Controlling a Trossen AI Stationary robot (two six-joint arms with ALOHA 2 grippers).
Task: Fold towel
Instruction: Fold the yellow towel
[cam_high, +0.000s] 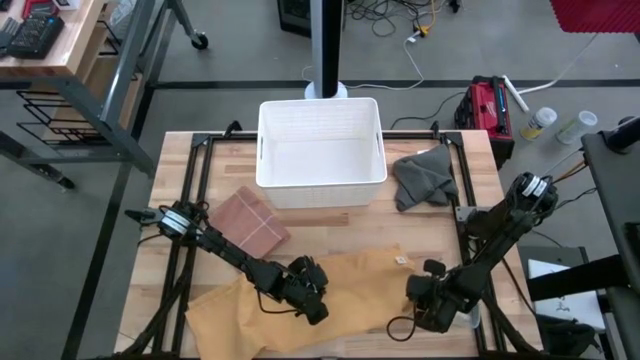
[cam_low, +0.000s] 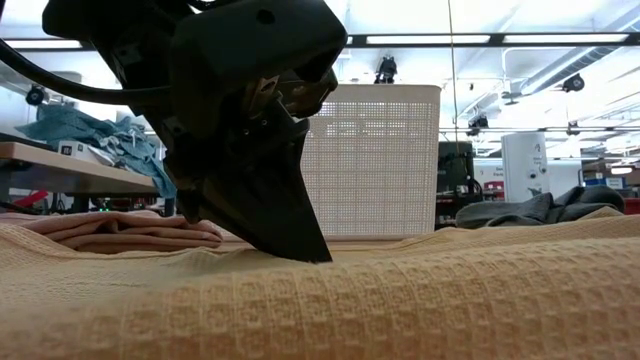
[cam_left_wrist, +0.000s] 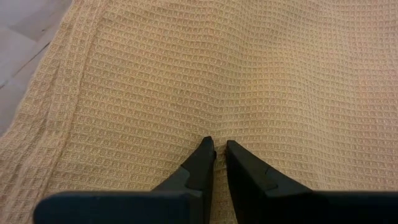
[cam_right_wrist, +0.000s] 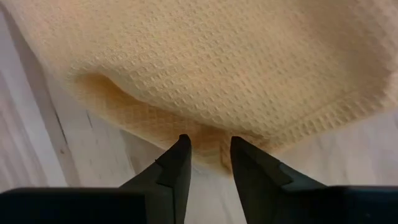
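**Towel pinned mid-cloth and gripped at its edge**

Towel (cam_high: 300, 300) lies spread across the near half of the counter (cam_high: 440, 225), a tan waffle weave, rumpled on the left side. We have both arms down on it. Our left pincer (cam_high: 312, 300) presses into the cloth's middle, tips almost closed, with a small ridge of fabric caught between them in the left wrist view; we judge this a pinch on a crease line, or a hold-down so the sheet does not slide. Our right pincer (cam_high: 430, 310) sits at the towel's right edge, narrowly parted, and its wrist view shows the rolled hem bulging between the fingers (cam_right_wrist: 177, 158), so it straddles that edge, not fully clamped.

Farther back stand a white basket (cam_high: 320, 145), a folded pink cloth (cam_high: 255, 222) to its left and a crumpled grey one (cam_high: 422, 178) to its right, all but the pink one well clear of the towel.

We take the fold as barely begun: the right edge wants lifting over towards the left.
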